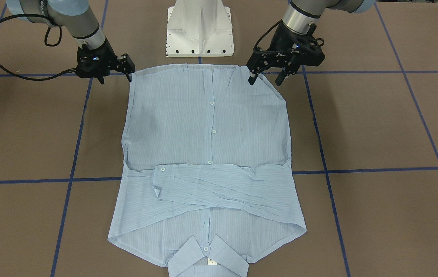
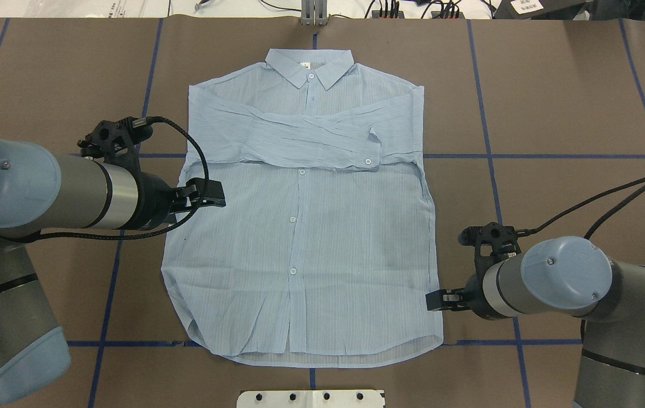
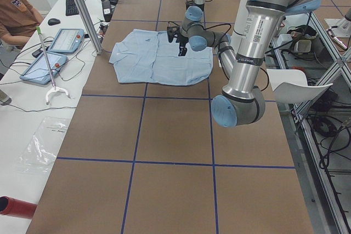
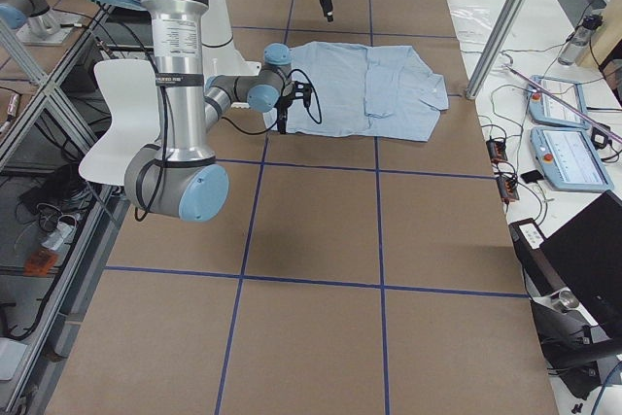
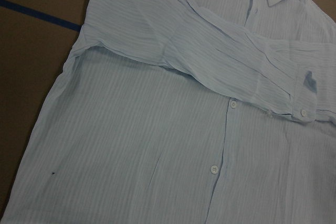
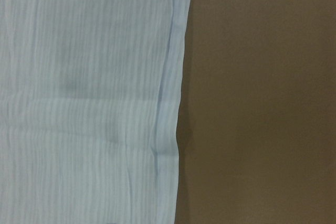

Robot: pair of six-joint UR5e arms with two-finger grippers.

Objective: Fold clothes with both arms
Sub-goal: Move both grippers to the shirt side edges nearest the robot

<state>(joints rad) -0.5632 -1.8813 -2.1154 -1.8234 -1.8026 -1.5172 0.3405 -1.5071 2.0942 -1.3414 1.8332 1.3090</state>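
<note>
The light-blue striped shirt [image 1: 211, 127] [image 2: 299, 238] lies flat and buttoned, front up. Both sleeves are folded across its chest, and its collar [image 2: 309, 67] points away from the robot. My left gripper [image 1: 265, 79] [image 2: 210, 194] hangs open and empty, well above the shirt's side on my left; its wrist view looks down on the chest and sleeves [image 5: 220, 61]. My right gripper [image 1: 115, 78] [image 2: 434, 300] is open, low beside the shirt's side edge [image 6: 176, 103] on my right near the hem, and holds nothing. Neither wrist view shows its own fingers.
The white pedestal base [image 1: 199, 30] stands just behind the hem. Blue tape lines [image 2: 526, 156] cross the brown table cover. At the far side, a desk holds tablets [image 3: 66, 39], with a seated person [image 3: 13, 9] beside it.
</note>
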